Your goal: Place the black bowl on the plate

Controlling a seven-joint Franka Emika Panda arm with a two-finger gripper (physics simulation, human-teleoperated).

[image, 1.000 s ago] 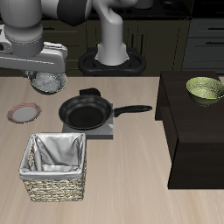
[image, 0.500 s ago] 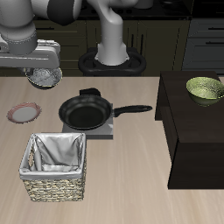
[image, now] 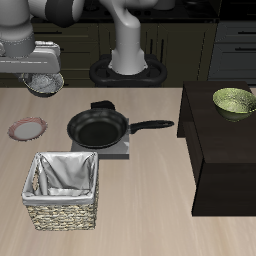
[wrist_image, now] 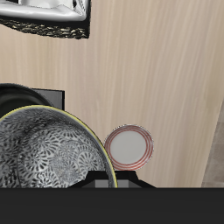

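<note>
My gripper (image: 40,74) is shut on the rim of the black bowl (image: 43,84) and holds it in the air above the table's back part. The bowl has a dark outside and a speckled grey-white inside, which fills much of the wrist view (wrist_image: 44,150). The plate (image: 27,129), small with a pinkish-red rim and pale centre, lies flat on the table, below the bowl and nearer the front edge. In the wrist view the plate (wrist_image: 129,146) shows just beside the bowl's rim, uncovered.
A black frying pan (image: 97,129) with a long handle sits on a grey burner block beside the plate. A lined wicker basket (image: 64,188) stands near the front edge. A yellow-green bowl (image: 234,101) rests on a dark cabinet (image: 225,160).
My gripper has carried the black bowl a little higher and sideways, away from the frying pan, toward the spot above the plate. Nothing else moved.
</note>
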